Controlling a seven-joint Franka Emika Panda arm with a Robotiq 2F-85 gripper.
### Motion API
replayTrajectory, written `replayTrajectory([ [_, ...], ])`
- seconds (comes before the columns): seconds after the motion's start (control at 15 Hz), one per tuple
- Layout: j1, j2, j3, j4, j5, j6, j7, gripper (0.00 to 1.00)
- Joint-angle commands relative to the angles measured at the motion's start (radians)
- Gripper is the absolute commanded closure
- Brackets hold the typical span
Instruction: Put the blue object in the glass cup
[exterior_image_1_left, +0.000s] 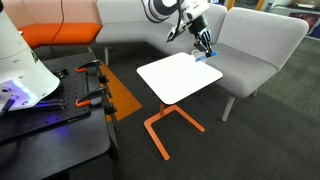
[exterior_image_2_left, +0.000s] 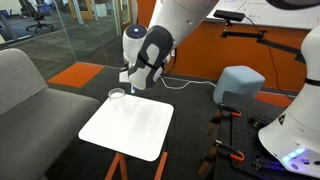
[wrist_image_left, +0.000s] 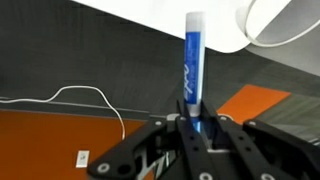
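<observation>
— Nearest the wrist camera?
— Item 1: black two-finger gripper (wrist_image_left: 192, 128). Its fingers are closed on Item 2 and pinch its lower end.
— Item 2?
— Slim, bright-blue object (wrist_image_left: 192, 60), stick-shaped, with pale lettering along its side and a lighter tip. It stands straight out from the fingers, held clear of the table and outside the cup.
— Item 3?
— Clear glass cup (wrist_image_left: 288, 22) with a whitish rim. It stands upright at a corner of Item 4. In the wrist view it is beside the blue object's tip, with a gap between them. In an exterior view the cup (exterior_image_2_left: 117, 96) has the gripper hanging just beside it.
— Item 4?
— Square white tabletop (exterior_image_2_left: 125, 125) on bent orange metal legs (exterior_image_1_left: 170, 125).
— Surroundings?
— Grey sofa (exterior_image_1_left: 250, 45) behind the table. Dark grey carpet (wrist_image_left: 60, 140) with a thin white cable (wrist_image_left: 80, 95) lying on it.
</observation>
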Motion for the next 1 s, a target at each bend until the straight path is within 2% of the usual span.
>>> replayTrajectory([
  [0.0, 0.226, 0.119, -0.211, -0.053, 0.019, 0.007, 0.075, 0.95],
  [0.13, 0.325, 0.196, -0.303, -0.06, 0.048, -0.091, 0.125, 0.95],
  [0.33, 0.394, 0.28, -0.371, -0.045, 0.021, -0.278, 0.226, 0.95],
  [0.6, 0.38, 0.348, -0.391, 0.04, -0.076, -0.554, 0.341, 0.95],
  [0.73, 0.351, 0.364, -0.39, 0.092, -0.136, -0.675, 0.392, 0.95],
  [0.93, 0.297, 0.35, -0.374, 0.15, -0.201, -0.725, 0.443, 0.95],
])
